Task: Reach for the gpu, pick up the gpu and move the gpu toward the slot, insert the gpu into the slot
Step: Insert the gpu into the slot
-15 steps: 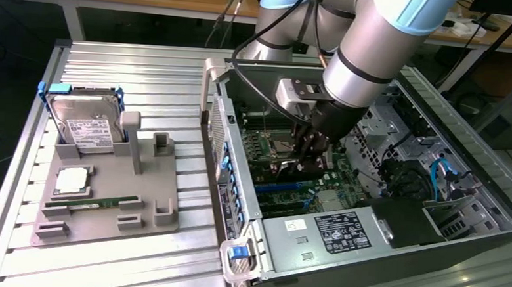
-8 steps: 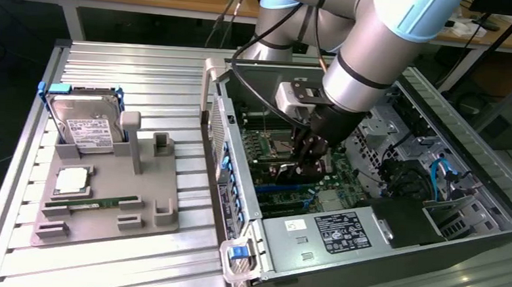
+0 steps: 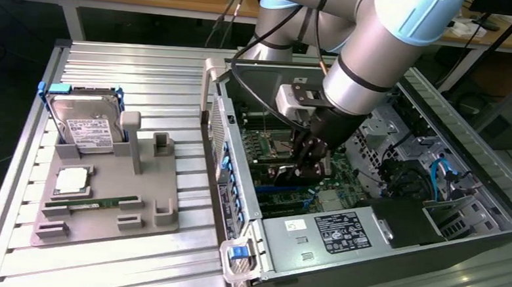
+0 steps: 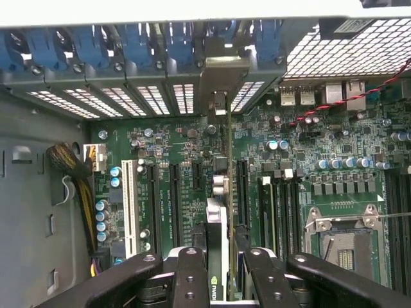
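Black gpu (image 4: pixel 217 224) is held edge-on between the fingers (image 4: pixel 189 276), which are closed on its two faces. The gripper (image 4: pixel 226 269) hangs straight over the green motherboard (image 4: pixel 186 186), inside the open computer case (image 3: pixel 391 256).

- Position: in the exterior view the gripper (image 3: pixel 306 160) is deep in the case, with the card's dark body (image 3: pixel 296 175) just above the blue slot (image 3: pixel 282 190). Cannot tell whether the card's lower edge touches the slot or sits in it.
- Wrist view: the card's thin edge runs lengthwise across the board to its metal end bracket (image 4: pixel 221 74), which stands at the slotted rear wall of the case. The slot lies under the card and is hidden from this side. A white connector strip (image 4: pixel 128 205) sits well off to one side, and the silver processor socket (image 4: pixel 343 244) off to the other.
- Outside the case: the grey fixture (image 3: pixel 104 201) on the slatted tabletop (image 3: pixel 111 63) carries the hard drive (image 3: pixel 86 125).

Judgement: this is the insertion step. The card is picked up, carried over and lined up along the slot, but not visibly seated. Seating calls for the connector edge to stay parallel with the slot, the bracket to meet its rear opening, and a straight, even push with no tilt. A skewed card could jam or ride on the slot's rim.
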